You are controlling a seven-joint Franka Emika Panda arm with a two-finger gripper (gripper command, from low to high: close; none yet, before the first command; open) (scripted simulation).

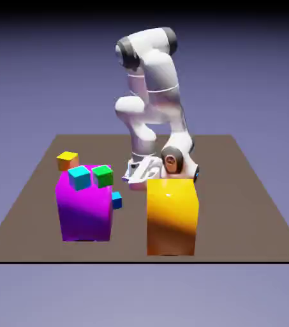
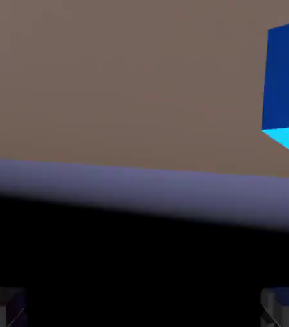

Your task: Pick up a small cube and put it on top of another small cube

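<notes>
Blue-violet backdrop, dark along its upper edge, behind a brown bench [image 1: 236,211]. Exterior view, left to right: an orange-yellow small cube [image 1: 68,159], off to the left of the fingers [image 1: 129,172]; a cyan small cube [image 1: 79,178] and a green small cube [image 1: 103,176], nearer the fingers, at the top of a big purple block [image 1: 85,211]. Contact between these cannot be confirmed. Blue small cube [image 1: 117,200], the one to be lifted: on the bench, on the camera side of the fingers, partly hidden by the purple block. Right of the fingers, a big yellow-orange block [image 1: 171,220] covers part of the bench behind it. Fingers stand wide apart with nothing between them; the hand view shows the gap unfilled. Step in hand, by my reading: approach, before any grasp. The hand looks tilted, since the hand view takes in bench, backdrop and a black band. Next move probably calls for levelling the hand, shifting toward the blue cube, which sits on the right-hand finger's side and is cut off by that view's right edge, then lowering around it. Risk: brushing the purple block. Fingertips small and pale outside; which cube is to receive it, undetermined.
</notes>
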